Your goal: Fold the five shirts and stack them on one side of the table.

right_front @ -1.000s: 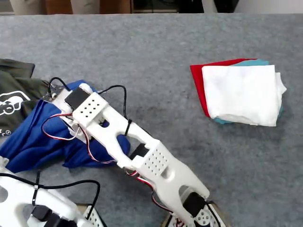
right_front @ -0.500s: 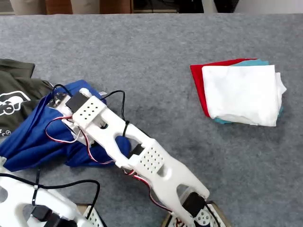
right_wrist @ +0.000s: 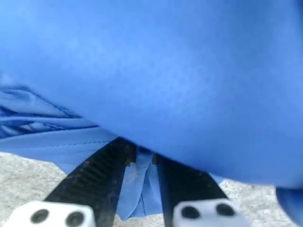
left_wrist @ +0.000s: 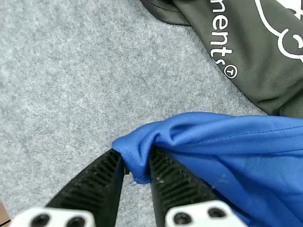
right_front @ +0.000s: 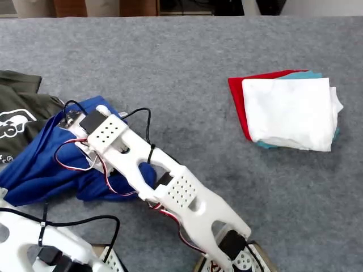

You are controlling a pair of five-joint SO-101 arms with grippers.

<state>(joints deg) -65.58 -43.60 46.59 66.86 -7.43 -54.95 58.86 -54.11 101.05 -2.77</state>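
On grey felt table (right_front: 187, 51), left tool (left_wrist: 136, 163) and right tool (right_wrist: 144, 158) each tight on blue shirt (right_front: 34, 167).

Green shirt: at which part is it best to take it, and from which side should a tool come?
Take the green shirt by its far corner, coming from the bare table toward the middle. That corner seems to lie flat and free; the blue shirt overlaps its near part, so a grip there would likely catch both.
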